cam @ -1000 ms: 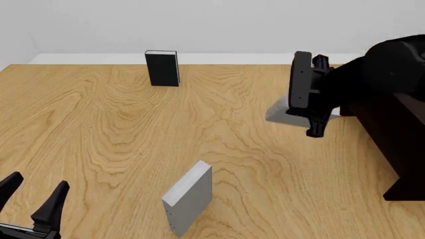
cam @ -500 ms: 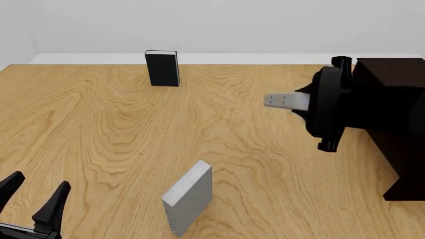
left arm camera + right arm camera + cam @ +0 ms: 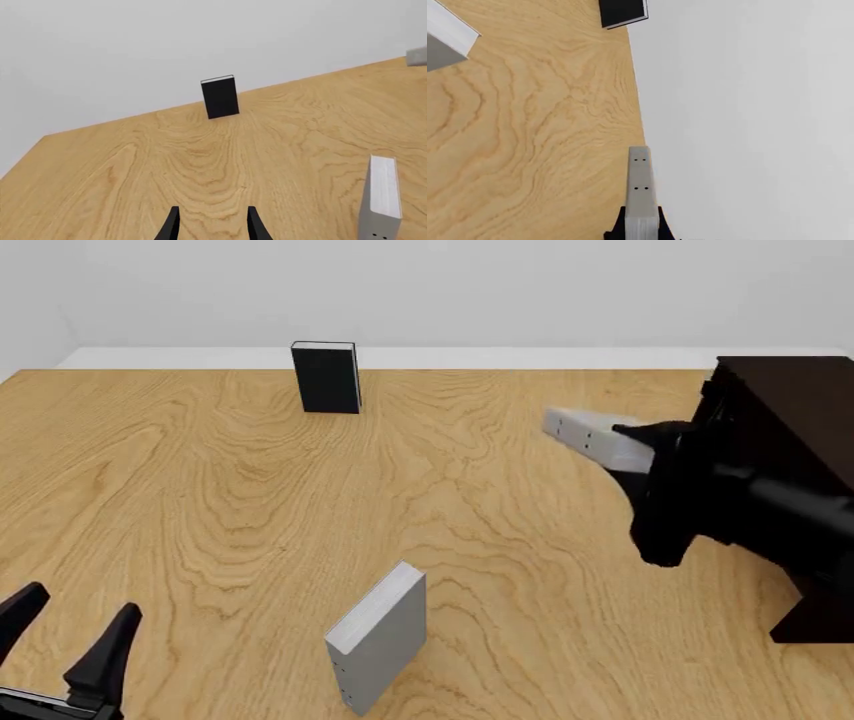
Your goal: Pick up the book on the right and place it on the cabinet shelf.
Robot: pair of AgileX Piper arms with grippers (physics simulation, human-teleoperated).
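The pale grey-white book (image 3: 591,436) is off the table and tilted, held at one end by my shut right gripper (image 3: 641,452), just left of the dark cabinet (image 3: 787,410). In the right wrist view the book (image 3: 640,185) sticks out lengthways from between the fingers (image 3: 617,231). The book's far end shows at the edge of the left wrist view (image 3: 417,55). My left gripper (image 3: 67,645) is open and empty at the near left corner, and it also shows in its own wrist view (image 3: 212,227).
A black book (image 3: 327,377) stands upright at the back of the table; it also shows in the left wrist view (image 3: 220,97). A slimmer grey book (image 3: 380,635) stands at the front middle, seen too in the left wrist view (image 3: 381,195).
My right arm has lifted the pale book off the table and swung round towards the near side beside the cabinet. The book has gone from upright to tilted. The left arm has not moved.
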